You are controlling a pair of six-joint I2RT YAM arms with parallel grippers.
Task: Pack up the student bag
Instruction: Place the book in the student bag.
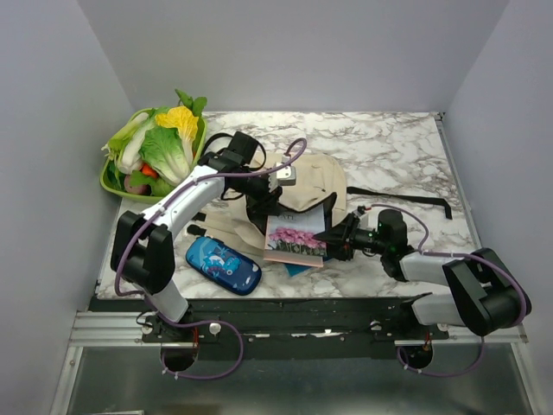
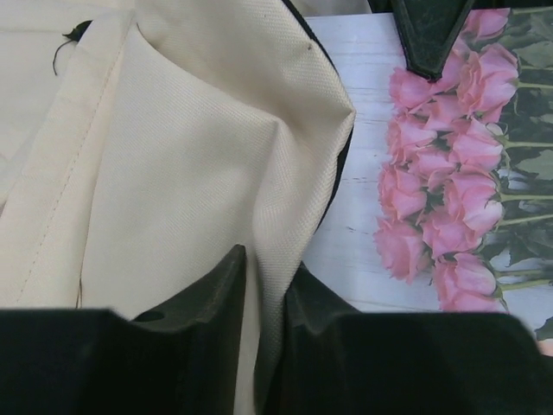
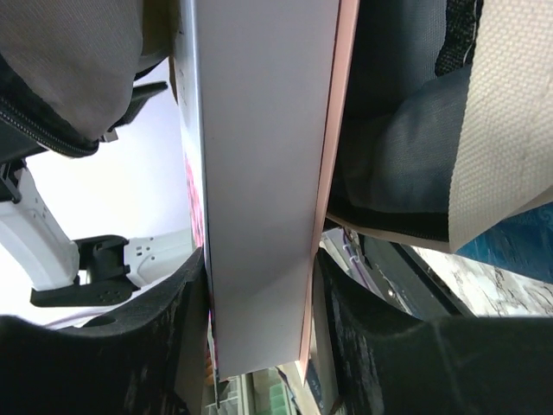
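The beige student bag (image 1: 307, 183) lies in the middle of the marble table. My left gripper (image 1: 259, 207) is slightly open around a fold of the bag's cloth by its black zipper rim; the left wrist view shows the fold (image 2: 268, 268) and the bag's cloth (image 2: 173, 173). My right gripper (image 1: 329, 235) is shut on the edge of a book with pink roses on its cover (image 1: 297, 239), held at the bag's opening. In the right wrist view the book (image 3: 259, 156) sits between the fingers (image 3: 168, 311), with bag cloth (image 3: 505, 121) beside it. The roses cover also shows in the left wrist view (image 2: 449, 173).
A dark-blue patterned pencil case (image 1: 223, 265) lies near the front edge, left of the book. A green basket of vegetables (image 1: 154, 149) stands at the back left. The bag's black strap (image 1: 406, 197) trails to the right. Grey walls enclose the table.
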